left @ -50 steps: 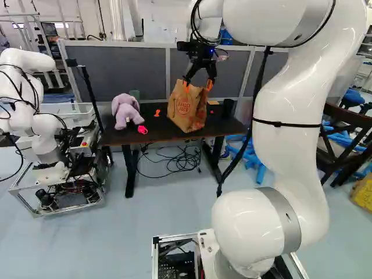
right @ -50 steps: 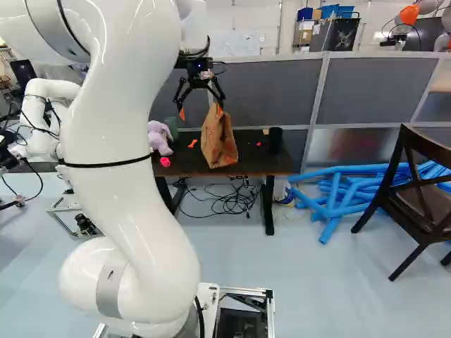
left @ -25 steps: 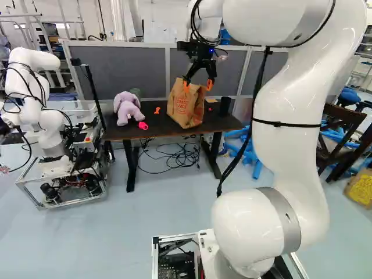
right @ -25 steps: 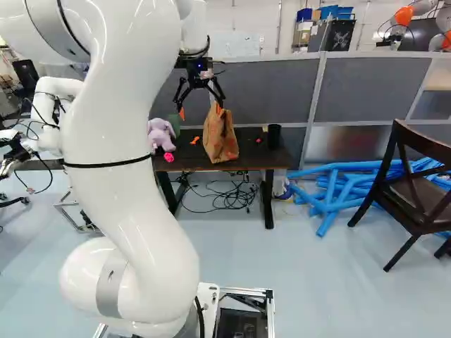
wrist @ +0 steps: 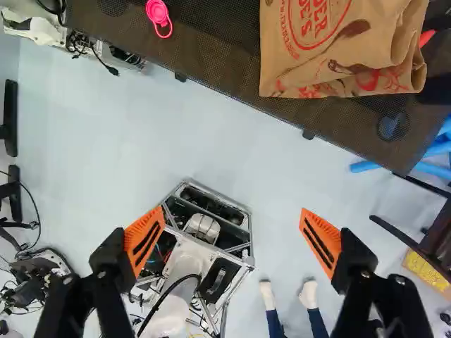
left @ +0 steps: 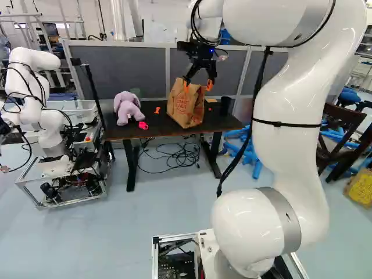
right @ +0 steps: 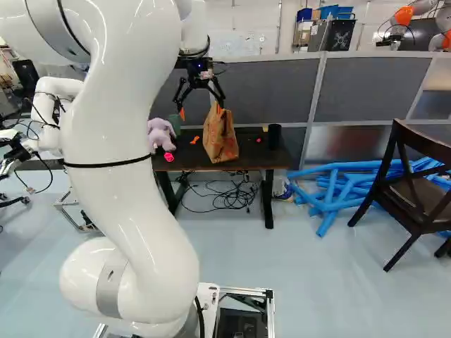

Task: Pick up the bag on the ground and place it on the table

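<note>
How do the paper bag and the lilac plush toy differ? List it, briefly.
The paper bag is brown with red print; the plush toy is lilac.
The paper bag is boxy, flat-sided and creased; the plush toy is rounded, with limbs.
The paper bag is the taller; the plush toy is lower.
Both rest on the dark table.

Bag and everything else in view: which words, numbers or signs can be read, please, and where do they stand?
Bag: red print, cut off in the wrist view, blurred in the base views; no sure reading.
Yellow thing: print too blurred.
Black box: marking too small.
</note>
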